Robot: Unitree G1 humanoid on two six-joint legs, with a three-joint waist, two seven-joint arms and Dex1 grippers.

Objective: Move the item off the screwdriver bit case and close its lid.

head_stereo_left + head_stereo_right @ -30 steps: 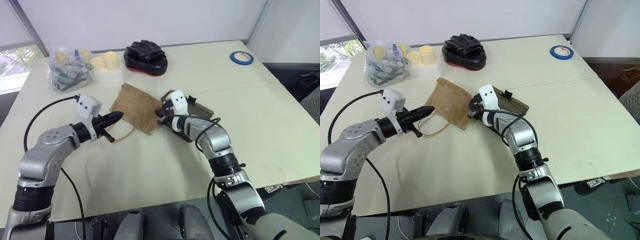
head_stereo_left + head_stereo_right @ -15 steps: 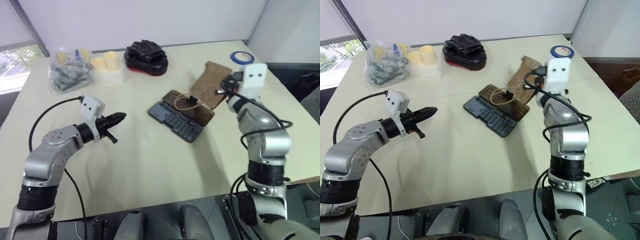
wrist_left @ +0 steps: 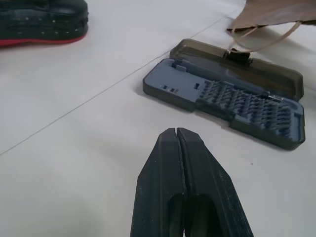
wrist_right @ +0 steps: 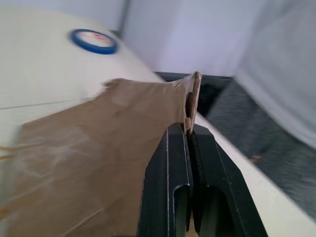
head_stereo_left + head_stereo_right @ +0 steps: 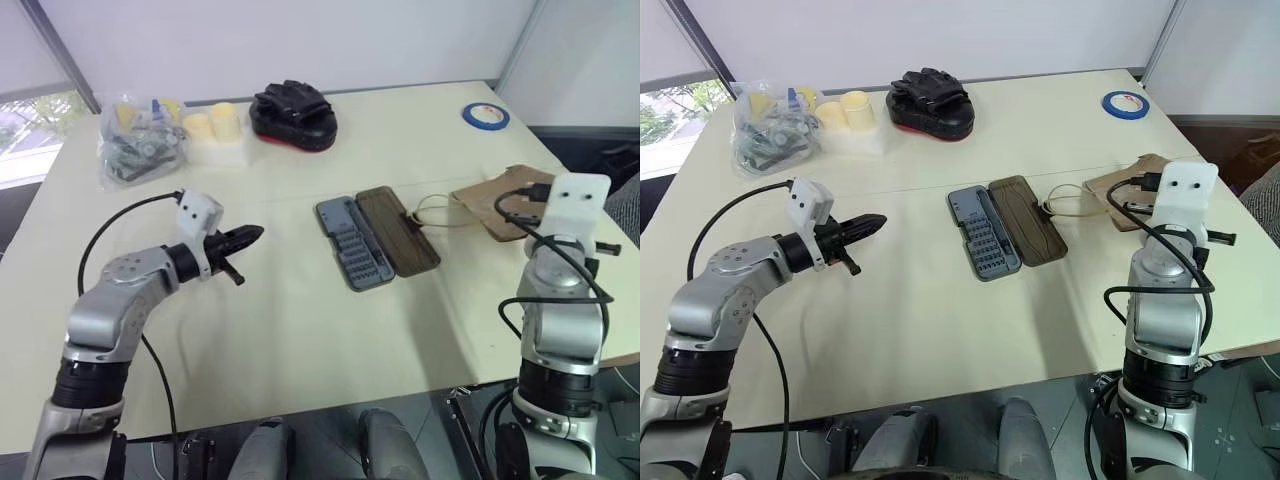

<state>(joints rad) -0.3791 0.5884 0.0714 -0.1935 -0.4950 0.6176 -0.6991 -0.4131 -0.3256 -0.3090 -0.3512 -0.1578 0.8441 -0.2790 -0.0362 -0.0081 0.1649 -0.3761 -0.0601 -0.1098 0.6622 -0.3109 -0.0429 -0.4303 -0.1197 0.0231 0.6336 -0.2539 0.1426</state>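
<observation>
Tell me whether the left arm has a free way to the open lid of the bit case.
Probably yes: bare table lies between the left claw and the bit case. The lid lies open on the tray's far side, with only the bag's string touching it.

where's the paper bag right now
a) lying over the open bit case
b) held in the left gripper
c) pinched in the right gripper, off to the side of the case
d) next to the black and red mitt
c: the right gripper is shut on an edge of the kraft paper bag, which lies on the table beside the open screwdriver bit case.
</observation>
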